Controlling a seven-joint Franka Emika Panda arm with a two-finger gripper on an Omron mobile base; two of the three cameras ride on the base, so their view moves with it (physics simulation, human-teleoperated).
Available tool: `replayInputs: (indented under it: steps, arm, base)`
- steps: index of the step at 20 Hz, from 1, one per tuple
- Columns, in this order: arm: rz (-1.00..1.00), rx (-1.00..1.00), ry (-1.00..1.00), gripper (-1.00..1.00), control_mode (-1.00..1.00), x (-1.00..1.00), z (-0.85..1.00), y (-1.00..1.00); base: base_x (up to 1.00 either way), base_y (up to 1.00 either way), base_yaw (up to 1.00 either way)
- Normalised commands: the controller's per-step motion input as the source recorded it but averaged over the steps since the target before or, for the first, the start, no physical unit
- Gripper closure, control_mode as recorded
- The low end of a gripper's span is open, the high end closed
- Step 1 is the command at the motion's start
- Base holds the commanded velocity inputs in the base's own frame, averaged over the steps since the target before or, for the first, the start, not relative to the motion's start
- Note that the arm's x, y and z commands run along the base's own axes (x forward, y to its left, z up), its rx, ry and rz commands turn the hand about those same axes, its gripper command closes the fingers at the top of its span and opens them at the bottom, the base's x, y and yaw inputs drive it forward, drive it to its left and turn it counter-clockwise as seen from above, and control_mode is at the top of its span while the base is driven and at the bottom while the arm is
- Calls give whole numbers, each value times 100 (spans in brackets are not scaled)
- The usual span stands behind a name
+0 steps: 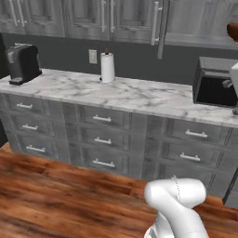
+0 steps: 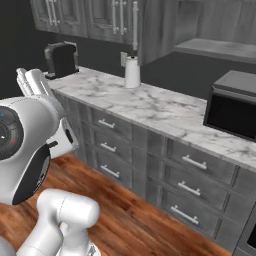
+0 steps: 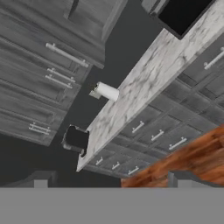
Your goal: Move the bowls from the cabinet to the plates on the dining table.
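Here, gripper [image 3: 109,180]: jaws spread wide, nothing between them, tips at the bottom of the hand view.
Cabinet [image 1: 135,18]: along the top of the left base view; one door [image 1: 161,28] stands ajar at upper right.
Brown bowl [image 1: 232,30]: at the right edge, on the grey inner shelf [image 1: 200,41].
Counter [image 1: 121,93]: marble, carrying a paper towel roll [image 1: 107,67], coffee machine [image 1: 22,62] and black microwave [image 1: 214,83].

Landmark: the paper roll [image 1: 107,67] on the counter [image 1: 139,95]. Left of it, bare marble runs to the coffee maker [image 1: 22,62]; right of it, bare marble reaches the microwave [image 1: 214,82]. Above it, an open cabinet [image 2: 215,25] door [image 1: 162,28] juts out edgewise.
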Motion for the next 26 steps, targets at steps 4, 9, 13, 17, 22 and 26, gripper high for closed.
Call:
replayInputs:
  steps: [4,9,13,17,22,26]
  arm:
    - [0,0,0,-100,100,0,0,0]
    - [0,0,0,-100,100,0,0,0]
    - [0,0,0,-100,100,0,0,0]
    - [0,0,0,-100,100,0,0,0]
    - [0,0,0,-100,100,0,0,0]
    - [0,0,0,-100,100,0,0,0]
  base:
    - [0,0,-25]
    - [0,0,-25]
    - [0,0,-25]
    - [0,0,-25]
    - [0,0,-25]
    - [0,0,-25]
